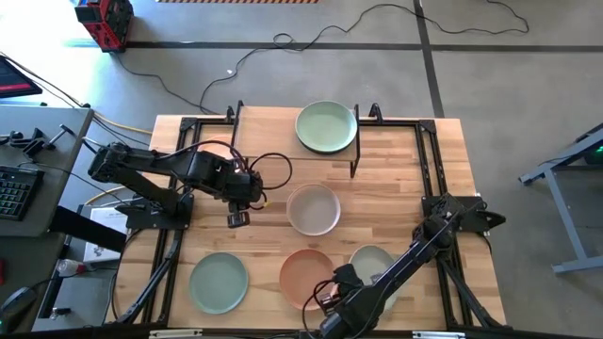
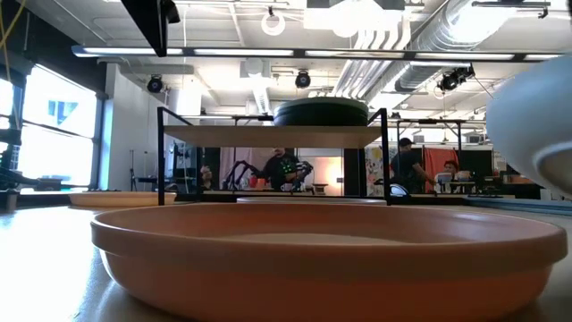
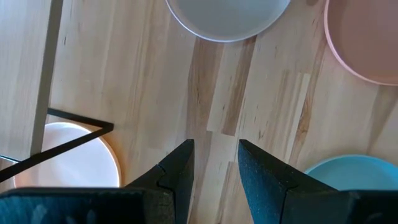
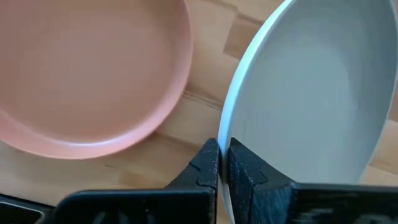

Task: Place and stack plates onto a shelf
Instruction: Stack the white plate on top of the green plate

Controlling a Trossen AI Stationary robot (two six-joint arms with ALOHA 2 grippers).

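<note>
My right gripper [image 4: 222,165] is at the table's near edge, shut on a pale whitish-green plate [image 4: 311,93], which shows raised at the right of the low view [image 2: 536,125]. A terracotta plate [image 1: 306,278] lies flat just left of it. A whitish plate [image 1: 313,209] lies mid-table and a pale green plate [image 1: 219,282] near left. The shelf [image 2: 268,134] stands at the far edge with a green plate [image 1: 327,126] on top. My left gripper [image 1: 237,218] hangs open above bare wood, left of the whitish plate. My right gripper pinches the pale plate's rim [image 4: 225,134] between its two fingers, one on the inner side and one on the outer. The fingers point down from above, at the plate's edge nearest the terracotta plate. The held side is raised and the plate tilts; its far edge is partly in sight.
A peach plate [image 3: 62,162] lies among the shelf's black legs [image 3: 74,134], under my left arm. Bare wood lies between the whitish plate and the shelf. People and desks show in the room behind the table.
</note>
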